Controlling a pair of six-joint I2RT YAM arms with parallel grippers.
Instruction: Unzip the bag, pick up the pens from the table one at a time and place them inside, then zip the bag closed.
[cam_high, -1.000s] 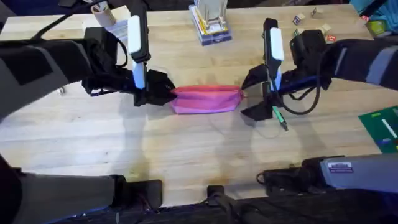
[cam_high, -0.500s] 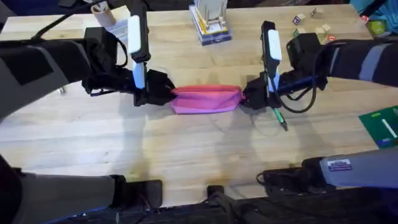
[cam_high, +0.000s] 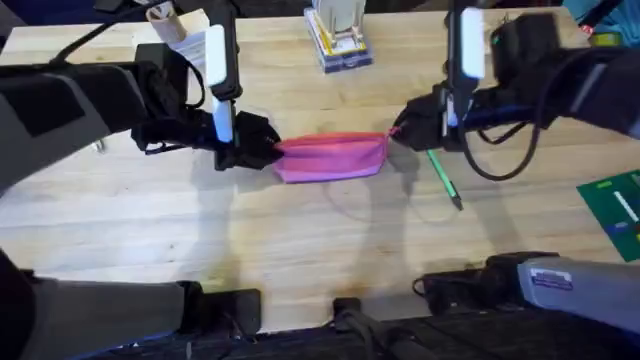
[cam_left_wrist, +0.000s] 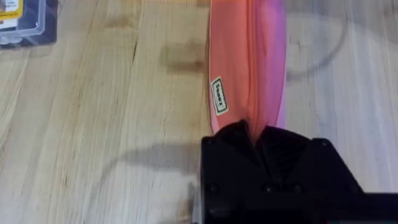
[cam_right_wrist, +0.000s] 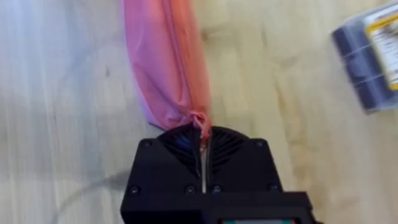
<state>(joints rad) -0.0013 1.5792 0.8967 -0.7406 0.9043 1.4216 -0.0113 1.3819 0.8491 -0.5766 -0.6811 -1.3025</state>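
Bag (cam_high: 332, 157) in pink lies stretched across the middle of the wooden bench (cam_high: 300, 240), largest of what we see. Our left hand (cam_high: 262, 150) grips its left end, and our right hand (cam_high: 408, 130) pinches its right end. Just right, a green pen (cam_high: 444, 179) lies loose.

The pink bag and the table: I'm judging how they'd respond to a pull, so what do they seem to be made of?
The bag looks like soft matte woven fabric: it puckers and folds where the left end effector and right end effector pinch its ends, and a small sewn label sits on its side. The table looks like light, smooth-finished wood, with grain lines and plank seams.
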